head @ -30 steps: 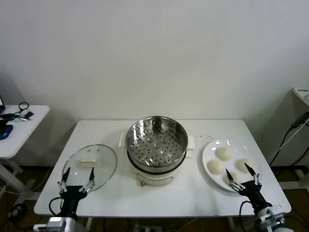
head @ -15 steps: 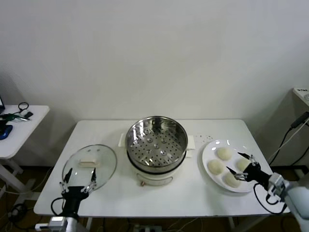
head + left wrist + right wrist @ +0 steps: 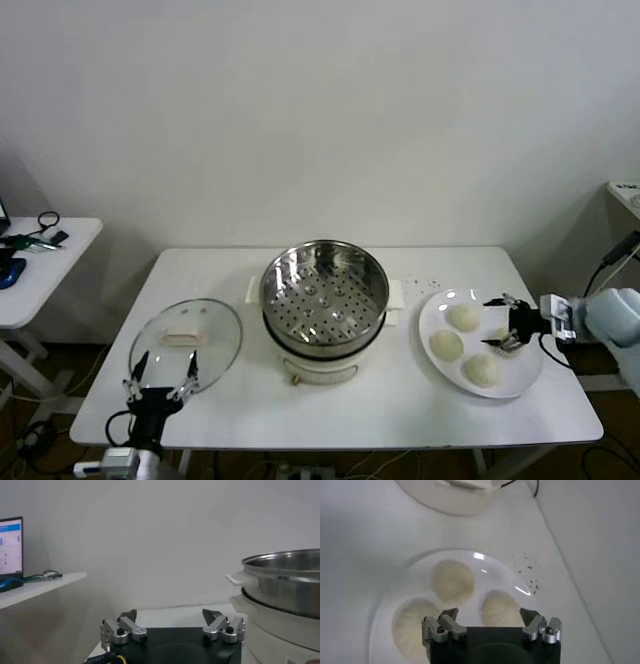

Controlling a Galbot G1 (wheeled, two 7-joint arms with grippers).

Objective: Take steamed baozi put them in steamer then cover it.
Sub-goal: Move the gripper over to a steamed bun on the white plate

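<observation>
Reaching in from the table's right edge, our right gripper (image 3: 503, 325) hovers wide open and empty over the plate (image 3: 432, 318), straddling the outermost bun (image 3: 498, 335). Our wrist camera shows a bun (image 3: 497, 608) just ahead of the fingertips. The steamer (image 3: 325, 290) sits empty at centre. Our left gripper (image 3: 160, 378) waits open beside the lid (image 3: 186, 340).

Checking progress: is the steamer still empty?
Empty: the steamer shows only its bare perforated tray; the baozi sit on the plate.

The left gripper (image 3: 172, 622), fingers (image 3: 218, 621) spread, sits beside the glass lid.
</observation>
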